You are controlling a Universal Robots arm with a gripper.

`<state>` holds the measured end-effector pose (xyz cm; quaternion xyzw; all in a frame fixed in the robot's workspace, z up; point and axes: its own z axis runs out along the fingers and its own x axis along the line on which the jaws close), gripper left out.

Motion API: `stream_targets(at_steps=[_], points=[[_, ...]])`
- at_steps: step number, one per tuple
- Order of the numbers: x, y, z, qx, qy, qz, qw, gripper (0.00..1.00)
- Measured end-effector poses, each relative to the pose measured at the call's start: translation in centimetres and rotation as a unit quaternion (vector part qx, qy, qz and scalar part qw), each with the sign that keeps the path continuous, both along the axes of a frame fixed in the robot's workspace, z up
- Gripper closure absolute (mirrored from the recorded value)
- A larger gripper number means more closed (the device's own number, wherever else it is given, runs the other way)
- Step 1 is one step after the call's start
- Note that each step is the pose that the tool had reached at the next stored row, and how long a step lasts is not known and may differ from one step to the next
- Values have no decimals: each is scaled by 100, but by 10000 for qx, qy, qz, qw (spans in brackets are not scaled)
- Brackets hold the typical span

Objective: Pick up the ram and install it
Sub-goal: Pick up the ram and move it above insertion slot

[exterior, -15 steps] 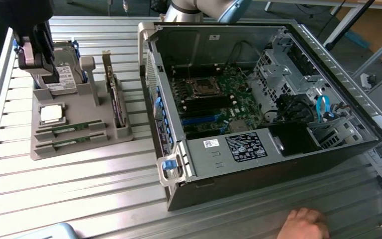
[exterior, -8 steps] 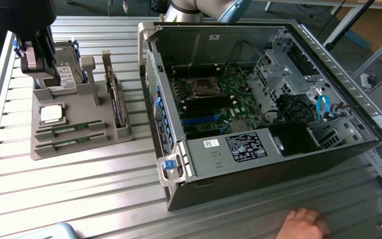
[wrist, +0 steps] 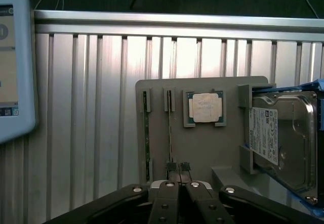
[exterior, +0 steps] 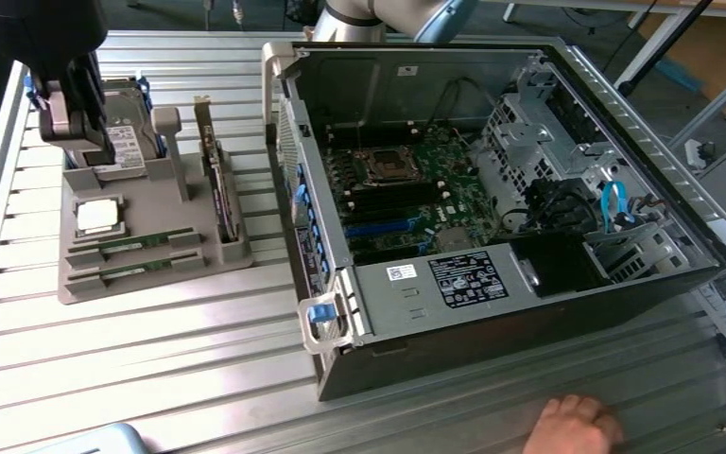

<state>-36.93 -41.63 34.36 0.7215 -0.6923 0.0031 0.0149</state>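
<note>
Slatted metal table [exterior: 148,359] runs across the whole exterior frame. Open computer case [exterior: 401,284] lies on its side, centre to right, motherboard [exterior: 426,170] facing up.

Grey parts tray [exterior: 212,255] sits on the table at the exterior view's left, just beside the case. I see it from above in the wrist view [wrist: 202,148].

On the tray:
- Hard drive [exterior: 117,142] propped at the upper left end [wrist: 281,133].
- Dark expansion card [exterior: 222,189] upright along the edge nearest the case.
- Square silver processor [exterior: 98,216] in its recess at mid-tray [wrist: 205,107].
- Stick of ram nearer the processor [exterior: 136,249] lying in its slot in the lower part of the tray [wrist: 169,128].
- Second ram stick [exterior: 136,272] in the parallel slot just beside it [wrist: 147,133].

Both sticks are seated in the tray, none in the case.

Gripper [exterior: 73,99] hangs at the upper left of the exterior frame, above the hard drive end of the tray. In the wrist view the gripper [wrist: 178,169] has its jaws pressed together, nothing between them. The tips line up with one end of the stick nearer the processor. I cannot tell whether they touch it.

A person's hand [exterior: 574,426] rests on the table at lower right.
</note>
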Motion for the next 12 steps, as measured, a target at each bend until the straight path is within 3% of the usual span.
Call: stream_targets(at_steps=[4,12], points=[[0,-58,0,0,0,0,10000,89],[0,-71,-31,0,0,0,10000,89]])
